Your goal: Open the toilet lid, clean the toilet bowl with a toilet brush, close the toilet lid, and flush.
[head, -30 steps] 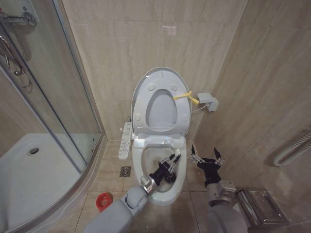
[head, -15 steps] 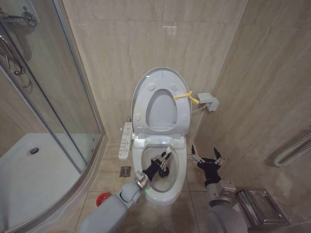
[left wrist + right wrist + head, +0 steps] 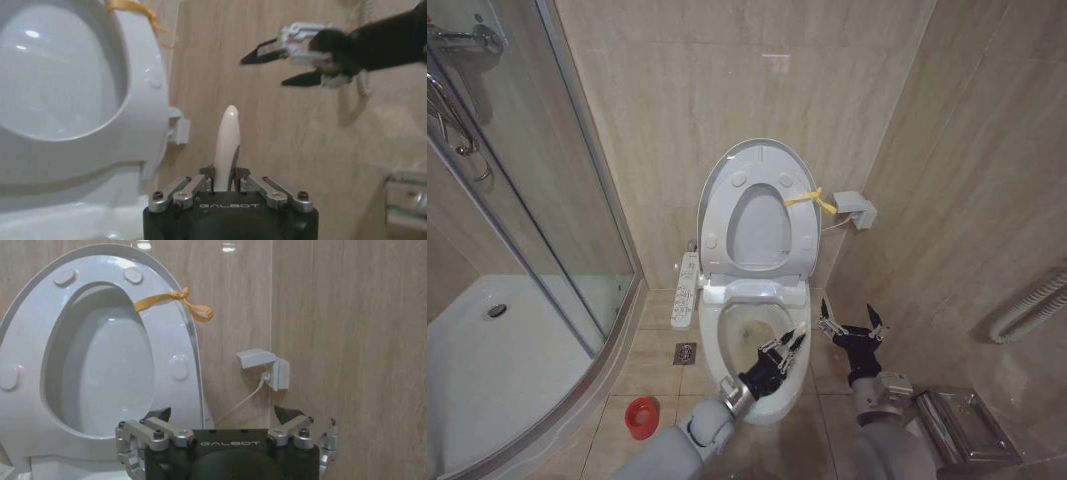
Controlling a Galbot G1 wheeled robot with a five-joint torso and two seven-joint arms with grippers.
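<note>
Toilet brush (image 3: 227,145) bristle head hidden below the left gripper (image 3: 784,350), probably inside the toilet bowl (image 3: 802,385); toilet lid (image 3: 100,365) cut off at frame edge in right wrist view.

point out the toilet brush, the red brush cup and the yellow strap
toilet brush (image 3: 227,145): left wrist view, on the white handle above the left pincer.
red brush cup (image 3: 639,416): head view, on its rim, on the floor.
yellow strap (image 3: 175,300): right wrist view, on the band by its knot.
</note>
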